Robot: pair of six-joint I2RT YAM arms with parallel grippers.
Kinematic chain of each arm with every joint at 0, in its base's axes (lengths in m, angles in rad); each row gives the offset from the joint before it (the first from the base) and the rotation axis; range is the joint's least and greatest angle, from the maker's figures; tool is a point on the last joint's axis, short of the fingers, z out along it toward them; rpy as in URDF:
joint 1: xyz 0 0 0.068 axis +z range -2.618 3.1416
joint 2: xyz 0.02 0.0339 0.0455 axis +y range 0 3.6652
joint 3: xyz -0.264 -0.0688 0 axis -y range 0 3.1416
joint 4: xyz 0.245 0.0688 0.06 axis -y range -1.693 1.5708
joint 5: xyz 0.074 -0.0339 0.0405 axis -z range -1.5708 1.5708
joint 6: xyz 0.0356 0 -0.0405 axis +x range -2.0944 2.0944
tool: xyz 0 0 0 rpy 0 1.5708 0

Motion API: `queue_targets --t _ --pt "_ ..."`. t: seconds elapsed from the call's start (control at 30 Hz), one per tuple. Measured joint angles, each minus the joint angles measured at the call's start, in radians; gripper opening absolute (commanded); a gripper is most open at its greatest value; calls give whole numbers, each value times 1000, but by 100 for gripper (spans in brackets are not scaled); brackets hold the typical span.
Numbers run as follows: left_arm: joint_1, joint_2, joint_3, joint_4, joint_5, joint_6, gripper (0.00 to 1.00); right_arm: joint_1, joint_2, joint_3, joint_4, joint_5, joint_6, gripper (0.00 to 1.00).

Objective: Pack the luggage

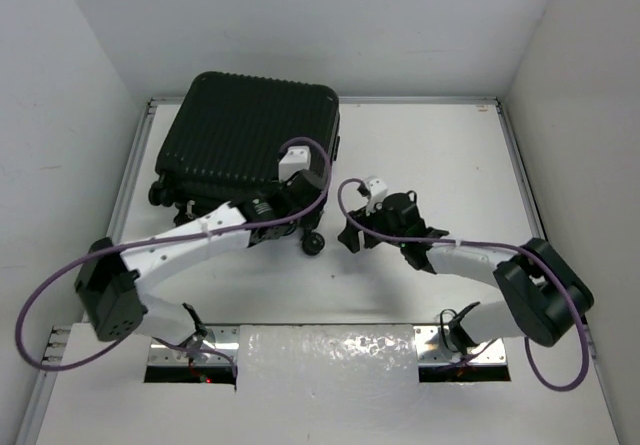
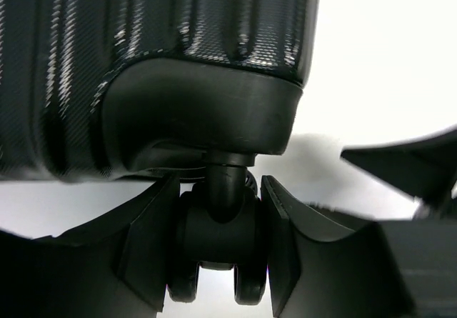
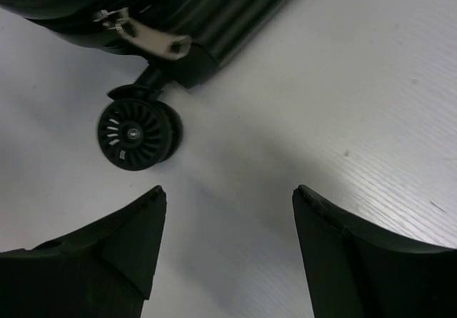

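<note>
Left fingers point(image 2: 146, 250): clamped on small black caster wheel point(image 2: 214, 243) of ribbed black hard-shell suitcase point(image 2: 143, 39).
Right fingers point(image 3: 357, 261): spread wide, white worktop point(image 3: 235, 211) between.

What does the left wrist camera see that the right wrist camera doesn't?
Only the left wrist view: the left claw squeezing a wheel from both sides, just under the luggage at its rounded corner. Only the right wrist view: a spoked wheel seen side-on and a zipper pull. Both: the black ribbed luggage and the white table.
</note>
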Motion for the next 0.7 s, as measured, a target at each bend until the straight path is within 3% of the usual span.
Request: queue_targets --t 0.3,0.43,0.57,0.7 --pt "-1 -285 -225 -40 7 5 0 217 131 44 200 92 -42 59" --pt "-1 -324 -245 -59 18 19 0 308 188 90 308 164 -45 55" --pt "0 -345 -260 -58 26 27 0 316 264 152 360 187 -26 52" --pt "4 -360 -267 -59 33 39 0 350 313 172 367 223 -24 40"
